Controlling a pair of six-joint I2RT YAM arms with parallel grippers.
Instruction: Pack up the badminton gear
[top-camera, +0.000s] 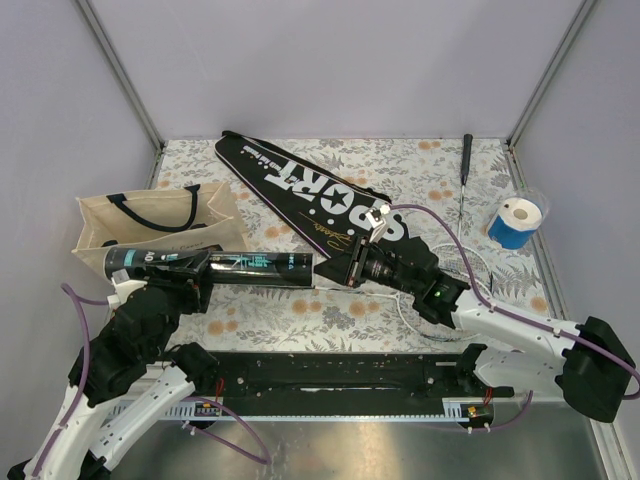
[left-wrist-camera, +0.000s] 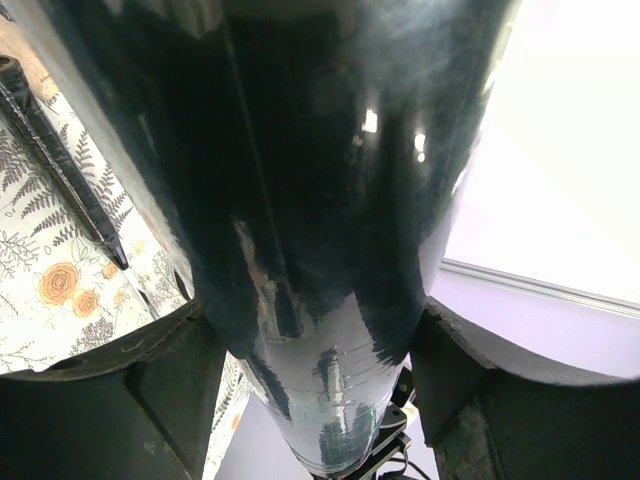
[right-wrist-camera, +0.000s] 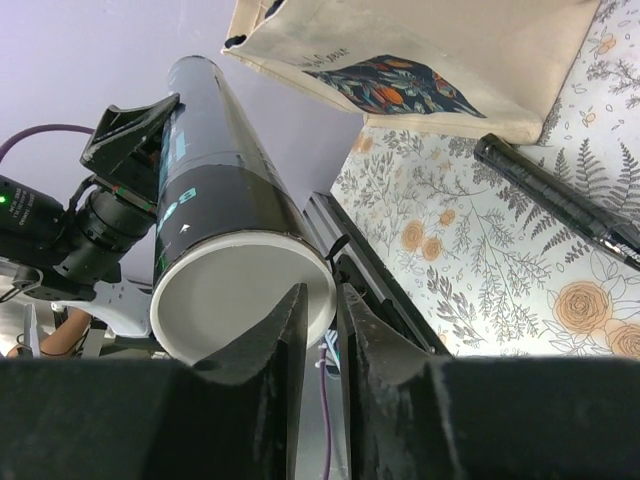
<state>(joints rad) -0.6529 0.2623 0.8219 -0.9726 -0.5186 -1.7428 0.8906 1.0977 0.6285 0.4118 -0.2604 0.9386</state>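
Fingers (left-wrist-camera: 165, 395) of the left gripper (top-camera: 193, 272) are clamping a long glossy black tube with teal print (top-camera: 258, 266), one finger on each side of its round body. In the left wrist view the tube (left-wrist-camera: 320, 200) is filling the space between both fingers. One end is sticking out past these fingers and lying in front of a beige cloth tote bag with black handles (top-camera: 110, 225). The longer part is running out the other side towards the right gripper (top-camera: 338, 266). The tube is not touching the floral-patterned table (top-camera: 290, 312).

We are seeing the right gripper (right-wrist-camera: 320, 310) with its fingers (right-wrist-camera: 285, 335) parted by only a narrow gap and nothing clamped between them. The tube's white-capped end (right-wrist-camera: 235, 295) is facing these fingertips at close range, and its lower rim is showing in the gap between them. We cannot tell whether either finger is touching that rim. Beyond the tube, up and away from the fingertips, the tote bag (right-wrist-camera: 450, 60) is showing a dark flower print on its side.

Just behind the right fingers a flat black racket-shaped cover lettered "SPORT" (top-camera: 295, 182) is lying on the table, with its narrow end stretching away past the tote. Well apart from both sets of fingers, at the far right of the table, a blue and white roll (top-camera: 516, 222) is standing on end.
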